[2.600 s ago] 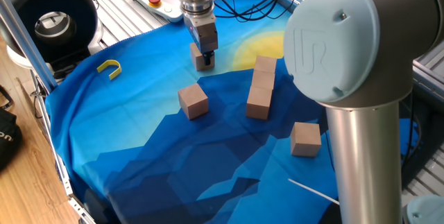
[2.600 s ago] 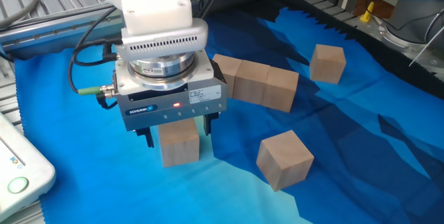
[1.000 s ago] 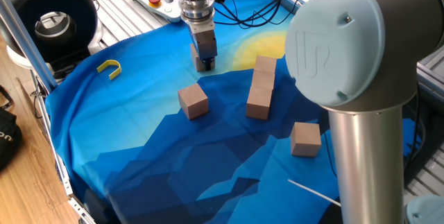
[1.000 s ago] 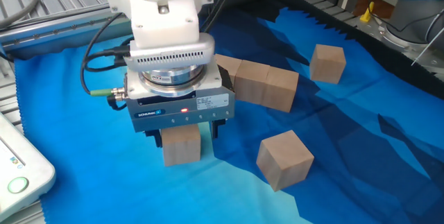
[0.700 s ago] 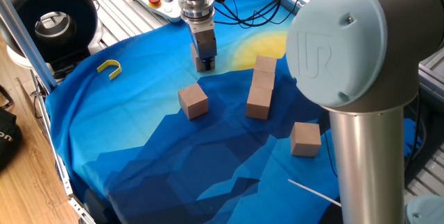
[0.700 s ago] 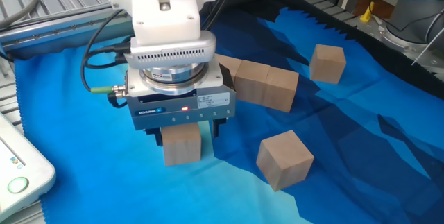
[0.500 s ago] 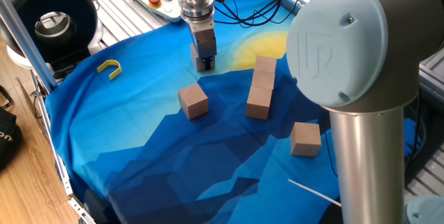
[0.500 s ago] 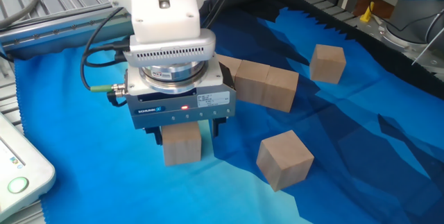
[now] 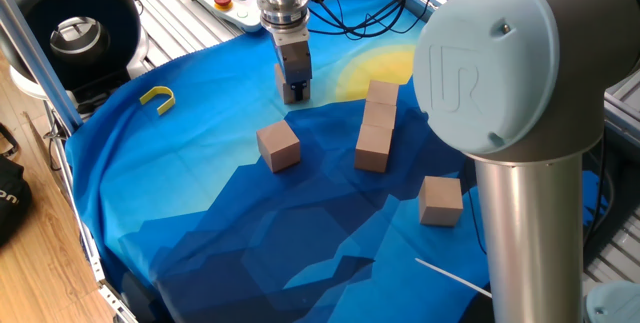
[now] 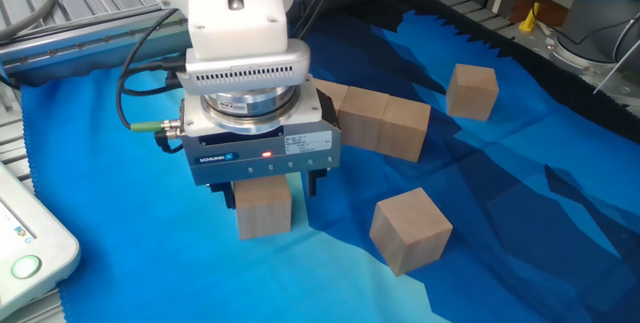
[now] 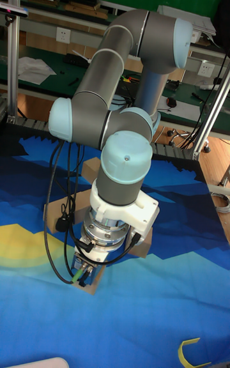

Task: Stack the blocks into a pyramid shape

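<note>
On the rumpled blue cloth (image 10: 520, 213) the gripper (image 10: 265, 191) stands low, fingers open around a wooden block (image 10: 262, 209): light, rigid, smooth-sided, best squeezed on opposite flat faces.

Compared with a couple of seconds back, the gripper (image 10: 266, 191) has come down lower and slid a bit to the right, so it now sits loosely around the block (image 10: 263, 209). The jaws are still open on either side of it. In the last second it's barely budged.
</note>
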`<state>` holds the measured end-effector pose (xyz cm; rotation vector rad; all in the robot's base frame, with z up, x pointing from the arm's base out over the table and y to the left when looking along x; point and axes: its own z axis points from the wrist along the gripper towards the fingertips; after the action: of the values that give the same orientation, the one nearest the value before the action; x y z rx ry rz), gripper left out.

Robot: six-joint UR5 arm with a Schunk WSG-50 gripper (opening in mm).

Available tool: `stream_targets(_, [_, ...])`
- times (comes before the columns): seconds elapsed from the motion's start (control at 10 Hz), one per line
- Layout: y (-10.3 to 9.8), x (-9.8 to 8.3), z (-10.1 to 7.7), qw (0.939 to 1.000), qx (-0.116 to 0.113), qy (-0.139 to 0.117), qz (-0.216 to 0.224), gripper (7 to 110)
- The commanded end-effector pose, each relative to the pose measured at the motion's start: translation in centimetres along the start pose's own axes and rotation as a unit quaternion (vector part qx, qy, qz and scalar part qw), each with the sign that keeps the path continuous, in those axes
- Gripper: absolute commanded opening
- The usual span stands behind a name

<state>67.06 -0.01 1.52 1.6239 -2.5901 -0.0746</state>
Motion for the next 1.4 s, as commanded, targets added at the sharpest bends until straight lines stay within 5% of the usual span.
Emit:
stream_targets(0.0, [0.0,-0.2,-0.1,1.0,-0.001,-0.007,0.004,7])
stream_targets(0.1, [-0.1,-0.4,-0.1,0.9999,-0.001,-0.011,0.001,22])
stream_targets(0.2, [0.4,-0.5,-0.2,0.9998,-0.011,-0.014,-0.007,22])
stream_targets(0.3, [0.7,-0.4,-0.2,0.9997,-0.018,-0.014,-0.011,66])
stream_targets(0.5, [0.9,-0.5,-0.2,0.9996,-0.022,-0.015,-0.014,66])
stream_targets(0.6, [1.0,-0.6,-0.3,0.9994,-0.024,-0.018,-0.014,88])
stream_targets(0.7, [0.4,-0.8,-0.3,0.9997,-0.014,-0.021,-0.004,88])
stream_targets(0.8, [0.4,-0.3,-0.3,0.9998,-0.013,-0.01,0.008,44])
stream_targets(1.3, [-0.2,1.4,-0.1,0.9995,0.003,0.03,0.011,44])
